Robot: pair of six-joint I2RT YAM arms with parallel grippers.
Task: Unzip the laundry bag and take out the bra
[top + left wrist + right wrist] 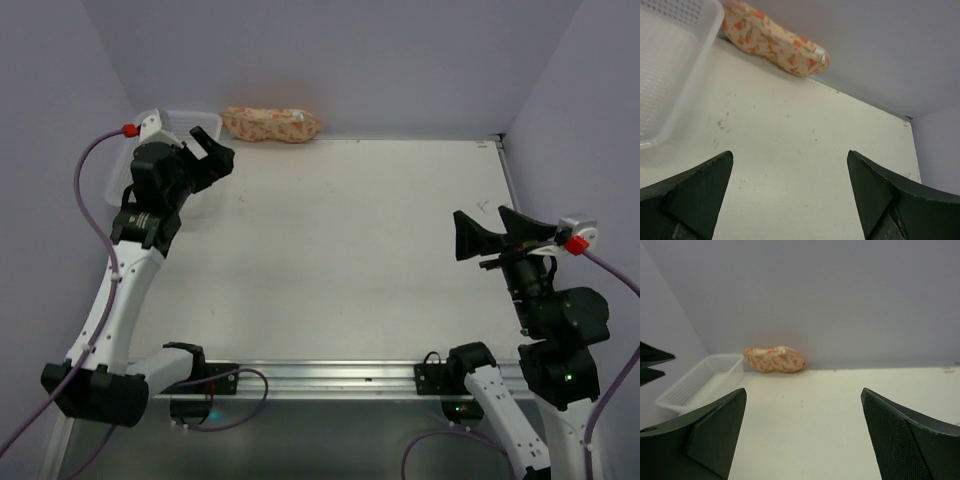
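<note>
So: laundry bag (271, 125) lies against the back wall, well away from my fingers. I should pin its fabric with one gripper and pinch the pale pull (819, 54) with the other. Bra unseen (presumably inside). The basket (670, 75) beside it shows nothing in its visible part. My left gripper (213, 150) and right gripper (482, 232) hang spread and unloaded.

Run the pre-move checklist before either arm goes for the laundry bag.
1. Left gripper open and empty: ok.
2. Right gripper open and empty: ok.
3. Laundry bag located: ok, at the table's far edge by the back wall, beside the white basket.
4. Zipper pull located: cannot tell; a small pale tab shows near the bag's end away from the basket.
5. Bag unzipped: cannot tell.
6. Bra out: not ok, none in view.
</note>
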